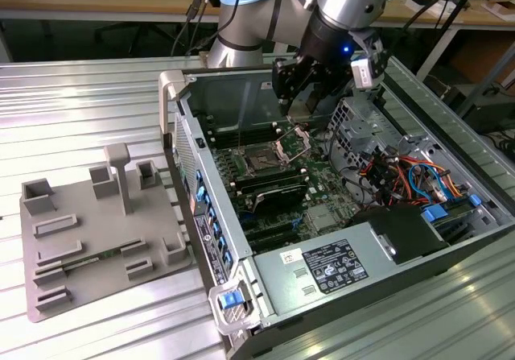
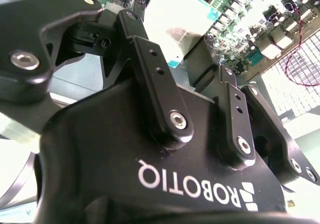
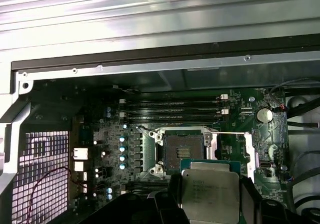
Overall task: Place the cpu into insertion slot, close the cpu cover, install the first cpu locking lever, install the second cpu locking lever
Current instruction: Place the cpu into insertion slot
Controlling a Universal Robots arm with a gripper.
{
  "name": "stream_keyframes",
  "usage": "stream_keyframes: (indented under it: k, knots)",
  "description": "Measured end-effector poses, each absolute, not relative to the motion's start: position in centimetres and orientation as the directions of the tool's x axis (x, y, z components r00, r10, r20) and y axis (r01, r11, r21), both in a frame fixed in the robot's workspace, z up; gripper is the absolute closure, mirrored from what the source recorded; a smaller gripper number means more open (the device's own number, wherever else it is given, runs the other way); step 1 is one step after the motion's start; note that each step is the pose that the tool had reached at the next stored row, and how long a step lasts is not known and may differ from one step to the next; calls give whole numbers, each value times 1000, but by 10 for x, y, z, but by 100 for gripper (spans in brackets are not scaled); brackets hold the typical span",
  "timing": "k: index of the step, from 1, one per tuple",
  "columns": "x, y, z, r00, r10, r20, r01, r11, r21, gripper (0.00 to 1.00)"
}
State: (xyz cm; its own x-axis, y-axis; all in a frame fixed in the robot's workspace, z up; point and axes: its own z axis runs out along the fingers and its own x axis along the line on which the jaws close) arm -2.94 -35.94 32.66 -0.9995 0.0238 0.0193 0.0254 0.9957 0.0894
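Observation:
My gripper (image 1: 310,101) hangs over the far end of the open computer case and is shut on the cpu (image 3: 210,193), a flat square chip with a silvery-grey top. Black fingers (image 3: 250,199) press on two opposite sides of it. In the second wrist view the cpu (image 2: 172,31) shows bright beyond the gripper (image 2: 200,68) body. The insertion slot (image 3: 182,146) lies bare on the green board, just beyond the chip and apart from it. The cpu cover (image 3: 249,151) is swung open beside the slot. In the exterior view the cover (image 1: 296,140) stands raised by the insertion slot (image 1: 264,161).
Long black memory slots (image 3: 170,111) run on the far side of the socket. A grey power supply box (image 1: 322,267) fills the case's near end, with orange and blue cables (image 1: 398,171) at the exterior view's right. A grey fixture plate (image 1: 96,239) lies outside the case.

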Motion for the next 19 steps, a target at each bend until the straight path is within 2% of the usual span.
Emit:
stream_keyframes:
  k: [19]
  knots:
    - [-29, -359, 323, -1000, 24, 19, 25, 996, 89, 45]
